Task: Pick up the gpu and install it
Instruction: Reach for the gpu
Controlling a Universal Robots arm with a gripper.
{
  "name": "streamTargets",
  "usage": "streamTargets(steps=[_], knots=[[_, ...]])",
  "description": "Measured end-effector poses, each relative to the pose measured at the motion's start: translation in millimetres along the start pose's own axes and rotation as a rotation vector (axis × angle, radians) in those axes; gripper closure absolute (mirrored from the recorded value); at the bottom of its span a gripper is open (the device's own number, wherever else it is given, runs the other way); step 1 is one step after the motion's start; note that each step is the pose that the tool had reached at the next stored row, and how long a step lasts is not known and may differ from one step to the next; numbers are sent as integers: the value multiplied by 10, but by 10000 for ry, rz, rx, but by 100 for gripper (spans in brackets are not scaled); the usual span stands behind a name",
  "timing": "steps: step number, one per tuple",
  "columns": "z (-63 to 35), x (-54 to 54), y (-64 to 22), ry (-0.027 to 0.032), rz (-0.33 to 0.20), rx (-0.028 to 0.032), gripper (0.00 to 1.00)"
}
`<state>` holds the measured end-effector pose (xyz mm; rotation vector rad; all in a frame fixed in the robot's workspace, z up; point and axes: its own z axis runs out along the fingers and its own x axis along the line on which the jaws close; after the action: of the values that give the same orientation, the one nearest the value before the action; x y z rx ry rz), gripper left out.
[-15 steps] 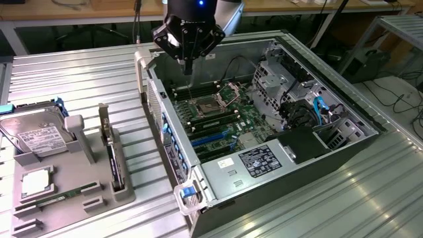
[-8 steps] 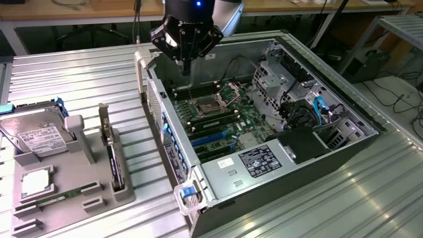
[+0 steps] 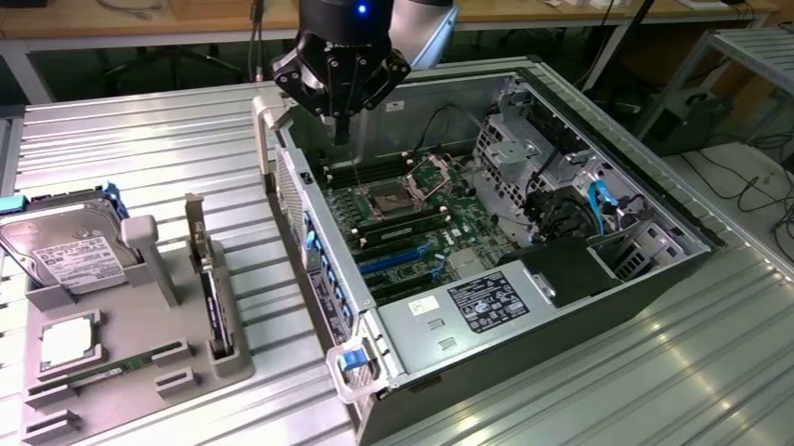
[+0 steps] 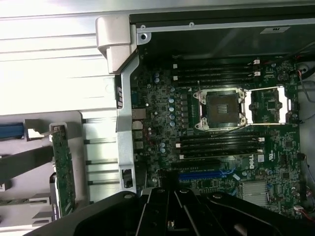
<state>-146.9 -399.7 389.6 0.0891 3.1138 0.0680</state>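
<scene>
The gpu (image 3: 211, 307) stands on its edge in a slot of the grey holder (image 3: 162, 307) at the exterior view's left, with its silver bracket (image 3: 195, 232) upright at the far end. In the wrist view its green board (image 4: 63, 167) shows beside the case wall. My gripper (image 3: 341, 125) hangs over the far corner of the open computer case (image 3: 410, 339), above the motherboard (image 3: 416, 218), well away from the gpu. Its fingers are shut with nothing between them. The wrist view looks past the black gripper (image 4: 170, 189) onto the motherboard (image 4: 162, 105) and a blue card slot (image 4: 206, 173).
The grey holder also carries a silver hard drive (image 3: 69, 246), a square processor (image 3: 69, 339) and a narrow green memory stick (image 3: 112, 369). Drive cages and cables (image 3: 583, 200) crowd the case's right side. The ribbed metal table (image 3: 162, 149) lies between holder and case.
</scene>
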Motion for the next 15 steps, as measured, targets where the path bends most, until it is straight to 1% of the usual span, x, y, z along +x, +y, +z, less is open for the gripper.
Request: streamTargets(steps=[6,15], knots=[[0,56,-26,10,-221,-6,89],[6,120,-59,18,-414,-10,89]])
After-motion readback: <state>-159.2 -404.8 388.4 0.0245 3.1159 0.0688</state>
